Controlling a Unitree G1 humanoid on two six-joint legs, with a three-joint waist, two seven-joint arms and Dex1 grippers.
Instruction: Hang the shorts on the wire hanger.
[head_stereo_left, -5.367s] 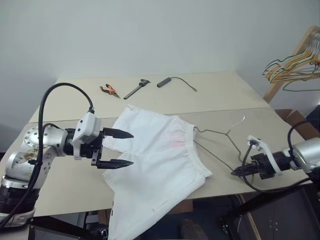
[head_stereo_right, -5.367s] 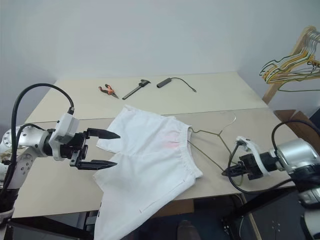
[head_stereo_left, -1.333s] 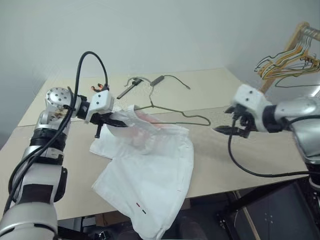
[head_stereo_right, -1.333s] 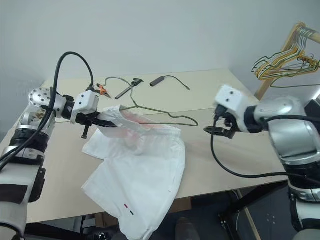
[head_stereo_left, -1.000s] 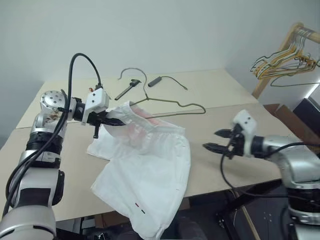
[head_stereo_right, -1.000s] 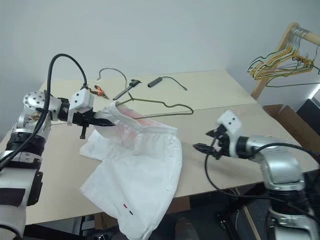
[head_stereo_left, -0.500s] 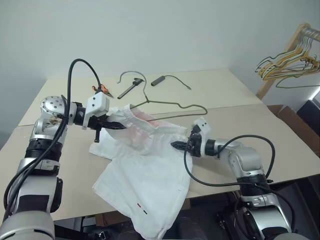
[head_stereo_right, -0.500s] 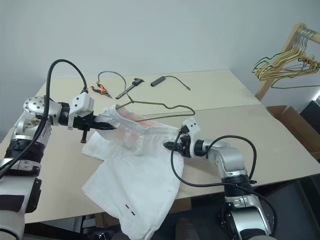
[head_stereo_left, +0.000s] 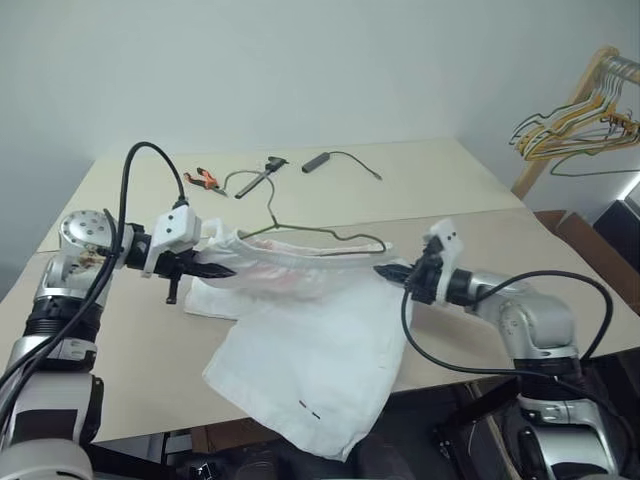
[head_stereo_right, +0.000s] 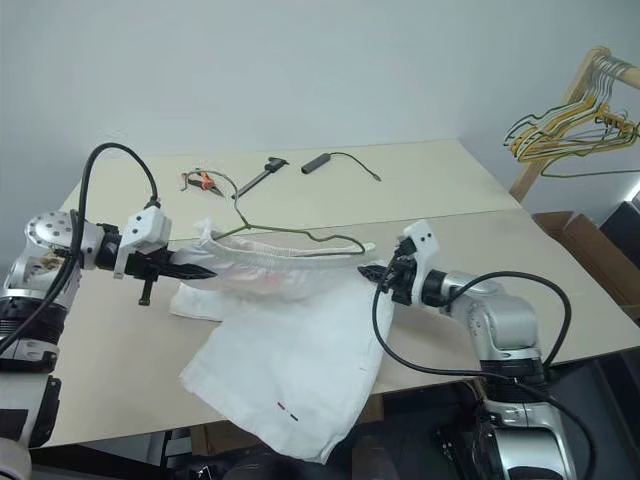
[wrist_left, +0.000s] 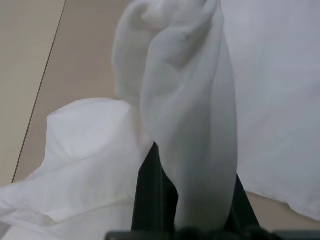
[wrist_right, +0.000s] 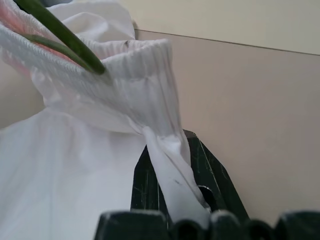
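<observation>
The white shorts (head_stereo_left: 310, 340) hang over the table's front edge, their gathered waistband (head_stereo_left: 300, 262) stretched between my two grippers. At the waistband's left end, my left gripper (head_stereo_left: 222, 270) is shut on the cloth; in the left wrist view white fabric (wrist_left: 190, 100) is bunched between its black fingers (wrist_left: 150, 195). My right gripper (head_stereo_left: 387, 270) is shut on the waistband's right end, with cloth pinched between its fingers (wrist_right: 200, 165). The wire hanger (head_stereo_left: 330, 235) runs along the waistband, its hook (head_stereo_left: 240, 180) toward the table's far side, and its wire (wrist_right: 60, 35) passes into the waistband.
Orange-handled pliers (head_stereo_left: 205, 178), a dark tool (head_stereo_left: 262, 170) and a black cabled probe (head_stereo_left: 320, 160) lie at the back of the beige table (head_stereo_left: 450, 190). A bunch of yellow and green hangers (head_stereo_left: 575, 125) hangs on a wooden rack at right, above a cardboard box (head_stereo_left: 575, 235).
My right gripper, already shut on the waistband's right end, drew it to the right. The waistband is now pulled out straight. My left gripper sank and drew left with the cloth.
</observation>
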